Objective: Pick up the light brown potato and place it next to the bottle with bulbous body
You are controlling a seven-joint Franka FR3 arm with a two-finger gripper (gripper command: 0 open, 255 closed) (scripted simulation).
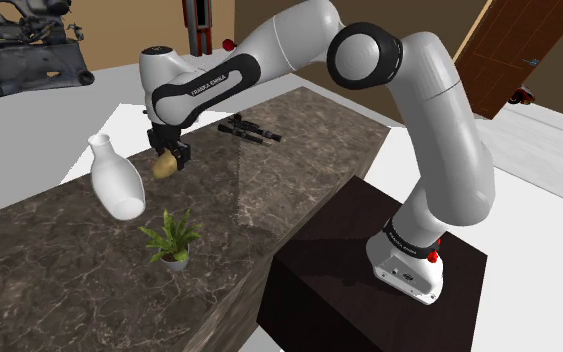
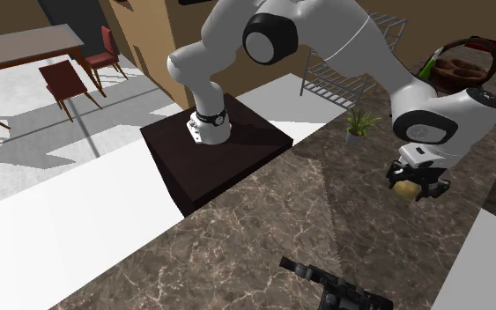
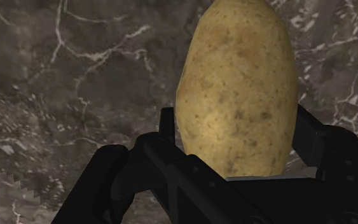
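The all-black end effector (image 1: 169, 158) clasps a speckled light-brown oval potato (image 3: 238, 89) over the dark marbled surface (image 1: 59, 270). The white arm (image 1: 204, 82) reads "FRANKA EMIKA".

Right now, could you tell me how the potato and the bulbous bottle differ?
The potato is speckled tan; the bottle is plain white. The potato is a plain oval; the bottle narrows to a neck. The potato is clasped in the gripper; the bottle rests free on the counter. Both are rounded.
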